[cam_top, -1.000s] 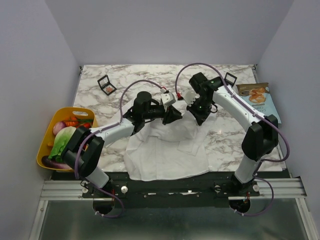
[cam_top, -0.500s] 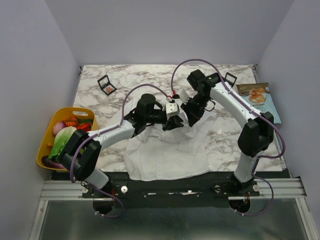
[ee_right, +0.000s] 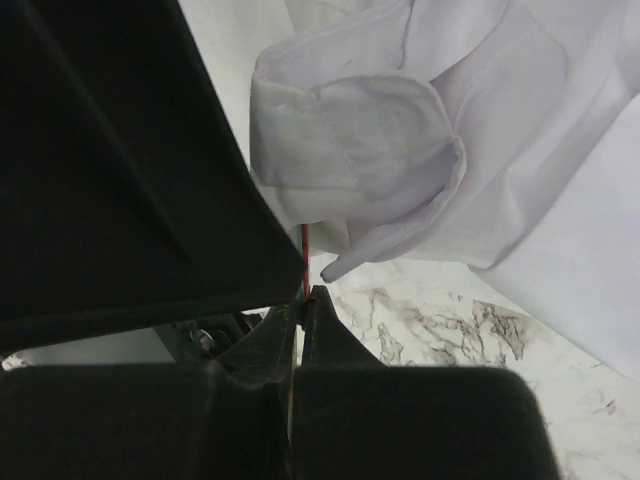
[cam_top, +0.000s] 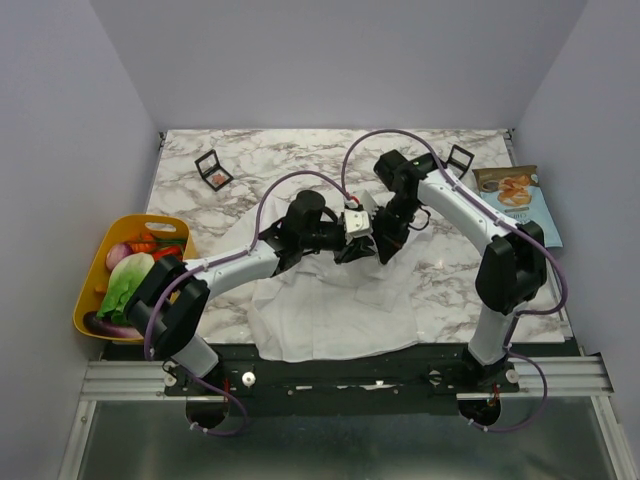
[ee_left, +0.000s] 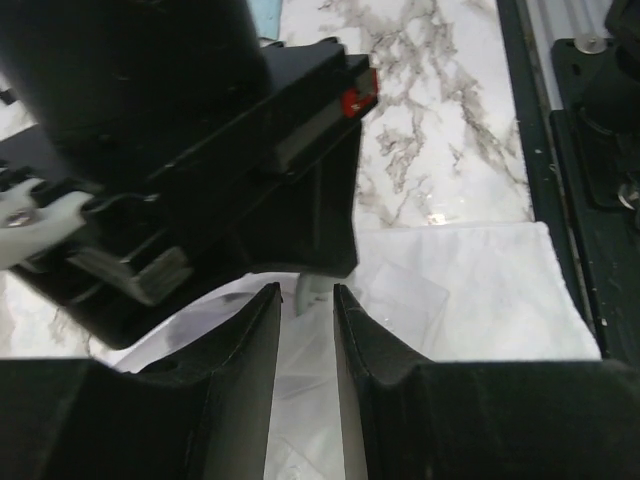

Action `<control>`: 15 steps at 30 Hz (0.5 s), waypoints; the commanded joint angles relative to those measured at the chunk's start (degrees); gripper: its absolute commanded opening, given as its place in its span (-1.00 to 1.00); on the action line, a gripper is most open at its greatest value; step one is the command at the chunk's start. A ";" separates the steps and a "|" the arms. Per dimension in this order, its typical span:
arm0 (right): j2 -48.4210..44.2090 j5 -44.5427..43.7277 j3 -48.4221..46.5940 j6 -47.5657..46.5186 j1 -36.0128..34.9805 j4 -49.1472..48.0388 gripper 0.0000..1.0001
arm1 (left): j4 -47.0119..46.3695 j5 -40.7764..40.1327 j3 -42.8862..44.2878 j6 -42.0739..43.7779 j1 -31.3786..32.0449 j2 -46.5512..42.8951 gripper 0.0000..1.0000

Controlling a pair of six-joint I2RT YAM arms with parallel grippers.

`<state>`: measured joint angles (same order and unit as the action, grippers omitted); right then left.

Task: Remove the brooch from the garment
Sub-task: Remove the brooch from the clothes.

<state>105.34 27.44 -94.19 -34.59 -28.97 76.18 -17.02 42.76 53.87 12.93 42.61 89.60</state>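
The garment (cam_top: 330, 310), a white shirt, lies crumpled on the marble table in front of both arms. It also shows in the left wrist view (ee_left: 480, 290) and the right wrist view (ee_right: 350, 140). My right gripper (cam_top: 378, 245) is at the shirt's upper edge, shut on the brooch (ee_right: 305, 262). The brooch shows edge-on as a thin red sliver just below a folded cuff or collar. My left gripper (cam_top: 352, 250) is right beside it over the shirt, fingers (ee_left: 250, 370) a narrow gap apart with white fabric showing between them. The brooch is hidden in the top view.
A yellow basket (cam_top: 88, 300) of toy vegetables stands at the left table edge. Two black makeup palettes lie at the back left (cam_top: 212, 168) and back right (cam_top: 461, 158). A printed food packet (cam_top: 515, 195) lies at the right edge.
Both grippers have closed in on each other over the shirt's upper edge. The left moved right, and the right moved left and toward the near edge.
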 commanded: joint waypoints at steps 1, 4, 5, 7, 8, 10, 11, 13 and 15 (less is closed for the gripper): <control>-1.37 1.38 1.82 -1.88 -0.12 11.18 -0.99 | -0.83 -5.85 0.01 2.71 0.10 0.22 -0.26; -1.54 2.70 1.91 -2.59 -0.12 11.27 -0.99 | -0.30 -3.66 -0.25 3.24 0.02 0.40 -0.22; -1.63 2.88 1.65 -2.76 -0.21 10.92 -0.99 | -0.04 -2.35 -0.08 3.16 0.10 0.57 -0.22; -2.15 4.01 1.38 -3.11 -0.12 11.00 -0.99 | 0.67 1.43 0.19 3.16 0.02 1.10 -0.20; -2.24 4.46 1.29 -3.64 -0.21 11.18 -0.99 | 1.10 2.49 0.71 3.42 0.10 1.36 -0.20; -2.51 5.16 1.38 -3.91 -0.21 11.27 -0.99 | 2.68 5.38 1.06 3.86 0.10 2.32 -0.19; -2.77 5.34 1.55 -4.26 -0.21 11.18 -0.99 | 2.95 6.10 1.15 3.95 0.10 2.42 -0.19; -3.21 6.04 2.25 -4.61 -0.21 11.18 -0.99 | 3.39 7.41 1.24 4.21 0.02 2.94 -0.18; -3.74 6.40 2.43 -5.22 -0.21 11.18 -0.99 | 4.00 8.03 1.50 4.21 0.10 3.38 -0.18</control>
<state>104.55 30.81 -92.66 -37.69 -28.97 76.23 -15.44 45.82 53.89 15.88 42.57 91.57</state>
